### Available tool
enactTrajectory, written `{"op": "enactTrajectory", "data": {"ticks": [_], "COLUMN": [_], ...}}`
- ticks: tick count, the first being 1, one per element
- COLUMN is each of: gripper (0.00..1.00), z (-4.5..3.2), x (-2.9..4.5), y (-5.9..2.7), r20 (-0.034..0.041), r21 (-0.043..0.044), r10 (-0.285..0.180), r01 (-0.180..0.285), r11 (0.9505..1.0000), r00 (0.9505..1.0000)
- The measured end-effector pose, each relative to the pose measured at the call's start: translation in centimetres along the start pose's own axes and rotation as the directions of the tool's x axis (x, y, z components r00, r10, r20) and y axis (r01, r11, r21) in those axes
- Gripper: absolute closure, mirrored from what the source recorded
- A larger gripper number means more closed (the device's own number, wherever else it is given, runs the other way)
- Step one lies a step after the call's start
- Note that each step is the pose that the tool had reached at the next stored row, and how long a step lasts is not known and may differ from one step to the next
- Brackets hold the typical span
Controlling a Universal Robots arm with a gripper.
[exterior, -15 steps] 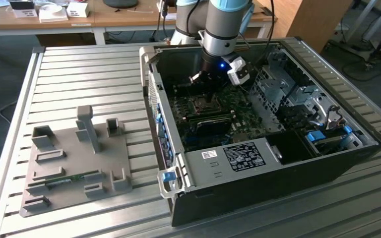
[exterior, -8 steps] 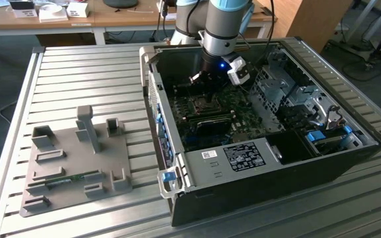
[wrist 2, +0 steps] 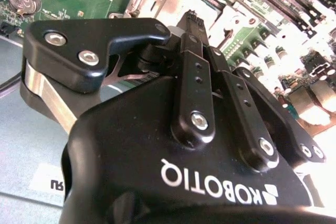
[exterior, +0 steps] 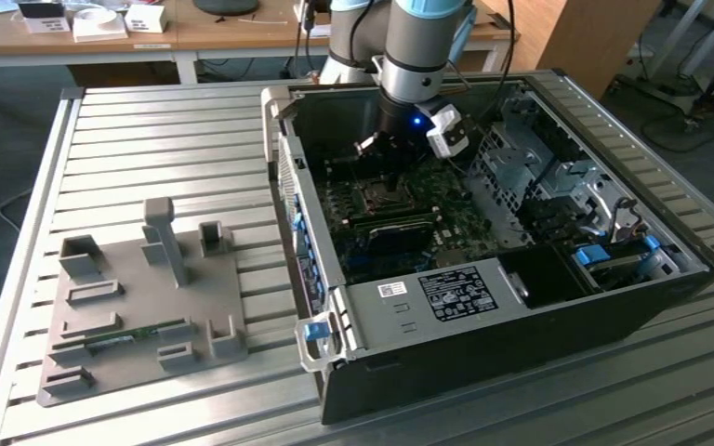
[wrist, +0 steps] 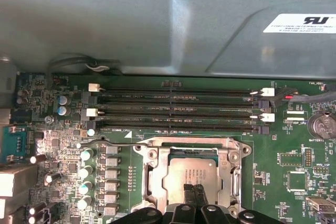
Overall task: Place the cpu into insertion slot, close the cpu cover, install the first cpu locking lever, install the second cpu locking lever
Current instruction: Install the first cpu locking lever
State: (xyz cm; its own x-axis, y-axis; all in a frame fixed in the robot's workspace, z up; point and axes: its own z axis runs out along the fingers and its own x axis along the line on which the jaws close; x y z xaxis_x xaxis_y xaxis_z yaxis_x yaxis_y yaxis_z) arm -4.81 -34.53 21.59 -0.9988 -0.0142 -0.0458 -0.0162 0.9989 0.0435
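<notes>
The cpu (wrist: 185,176), a silvery square, lies in its socket on the green motherboard (wrist: 283,182). The cpu cover (wrist: 156,169), a metal frame with a window, lies flat around it. A thin wire locking lever (wrist: 121,141) runs along the socket's edge nearest the memory slots. My gripper (wrist: 194,191) hovers over the cpu's edge, fingertips together with nothing between them. In the second wrist view my gripper (wrist 2: 192,20) points down at the cpu (wrist 2: 181,1). In the exterior view my gripper (exterior: 385,153) reaches into the open computer case (exterior: 494,307), above the socket (exterior: 376,195).
Memory slots (wrist: 178,111) run beside the socket, with the grey case wall (wrist: 157,30) beyond them. Capacitors (wrist: 84,171) and a coin battery (wrist: 321,125) flank the socket. A grey fixture plate (exterior: 146,297) stands on the slatted table (exterior: 159,139) at the exterior view's left.
</notes>
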Motion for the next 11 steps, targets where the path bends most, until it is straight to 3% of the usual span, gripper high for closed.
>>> {"op": "enactTrajectory", "data": {"ticks": [11], "gripper": [0.89], "z": [-0.63], "x": [-0.03], "y": [0.02], "r20": [-0.0001], "r21": [0.0002], "r10": [0.0], "r01": [0.0], "r11": [1.0], "r00": [1.0]}}
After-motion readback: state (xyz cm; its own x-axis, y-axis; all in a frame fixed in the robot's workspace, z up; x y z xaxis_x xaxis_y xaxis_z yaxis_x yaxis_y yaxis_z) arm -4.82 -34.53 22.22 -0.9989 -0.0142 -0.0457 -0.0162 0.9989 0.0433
